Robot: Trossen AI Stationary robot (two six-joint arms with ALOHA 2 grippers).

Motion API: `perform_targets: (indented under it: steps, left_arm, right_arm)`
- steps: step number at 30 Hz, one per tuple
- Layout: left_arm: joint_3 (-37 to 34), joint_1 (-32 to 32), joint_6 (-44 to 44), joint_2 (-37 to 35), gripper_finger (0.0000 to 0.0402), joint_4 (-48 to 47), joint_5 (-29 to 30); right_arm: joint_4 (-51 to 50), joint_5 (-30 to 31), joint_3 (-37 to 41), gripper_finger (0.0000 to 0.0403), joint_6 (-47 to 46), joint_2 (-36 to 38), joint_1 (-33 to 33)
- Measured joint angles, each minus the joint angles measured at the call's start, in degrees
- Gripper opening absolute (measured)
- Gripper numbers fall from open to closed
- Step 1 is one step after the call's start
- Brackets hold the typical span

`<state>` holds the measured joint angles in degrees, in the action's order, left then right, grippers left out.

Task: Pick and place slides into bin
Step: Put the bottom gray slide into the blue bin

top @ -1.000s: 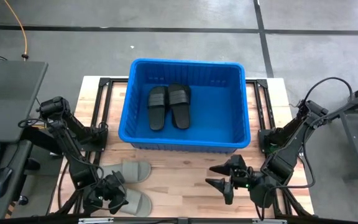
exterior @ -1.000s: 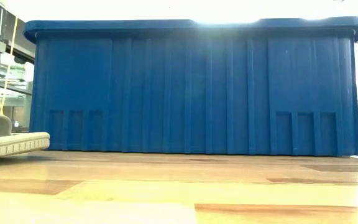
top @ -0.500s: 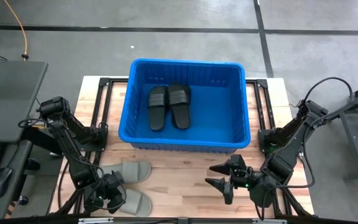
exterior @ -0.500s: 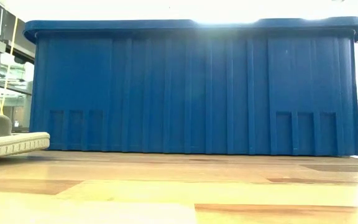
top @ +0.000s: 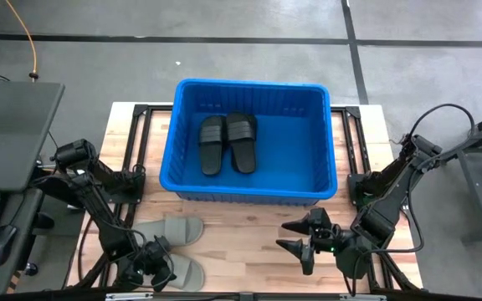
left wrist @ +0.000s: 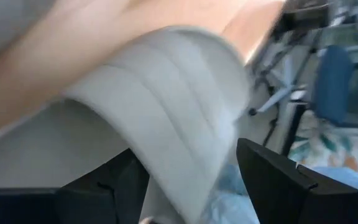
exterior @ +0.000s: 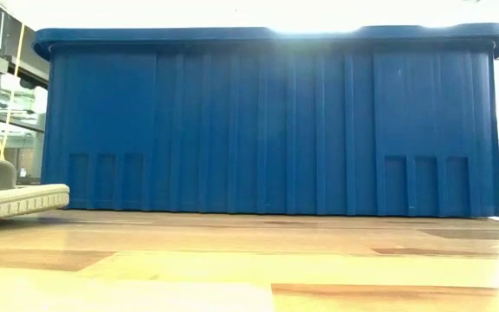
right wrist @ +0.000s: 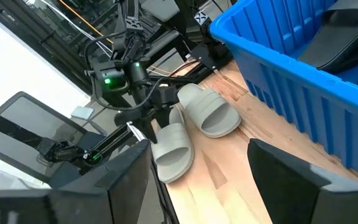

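Two black slides lie flat in the blue bin at the table's far middle. Two light grey slides lie soles down on the table's near left: one farther, one nearer. My left gripper is low over the nearer grey slide and open. Its fingers stand on either side of that slide's wide strap. The right wrist view shows both grey slides, the nearer under the left gripper. My right gripper is open and empty above the table's near right. My left gripper has its two fingers on either side of the nearer grey slide's strap, coming from above. A gap shows between the strap and one finger. I cannot tell whether the other finger touches the strap. The slide lies on the table.
The bin's tall ribbed wall fills the low view, with a grey slide's sole at its left edge. Bare wooden tabletop lies between the two grippers. A desk with a keyboard stands left of the table.
My left arm has sunk and my left gripper has gone a little toward the table's near edge, over the nearer grey slide. The slides and my right arm have stayed where they were.
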<state>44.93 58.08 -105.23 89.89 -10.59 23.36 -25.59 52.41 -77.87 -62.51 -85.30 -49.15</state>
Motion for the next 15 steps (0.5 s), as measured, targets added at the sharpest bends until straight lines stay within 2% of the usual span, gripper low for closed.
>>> perform_targets:
  steps: [4, 7, 10, 15]
  left_arm:
    - [0.0, 0.0, 0.6, 0.0, 0.0217, 1.0, 3.3]
    - [0.0, 0.0, 0.4, 0.0, 0.0188, 1.1, 3.7]
    - [0.0, 0.0, 0.4, 0.5, 0.0137, 1.1, 3.9]
    - [0.0, -0.5, 1.4, 1.5, 0.0021, 2.0, 5.2]
  right_arm:
    - [-0.4, 0.1, 0.0, 0.0257, 0.0, 0.0, 0.1]
    - [-0.5, 0.0, 0.0, 0.0257, 0.0, 0.0, 0.4]
    - [-0.5, 0.1, 0.0, 0.0257, 0.0, 0.0, 0.4]
    - [-0.4, 0.3, 0.0, 0.0257, -0.2, 0.0, 0.4]
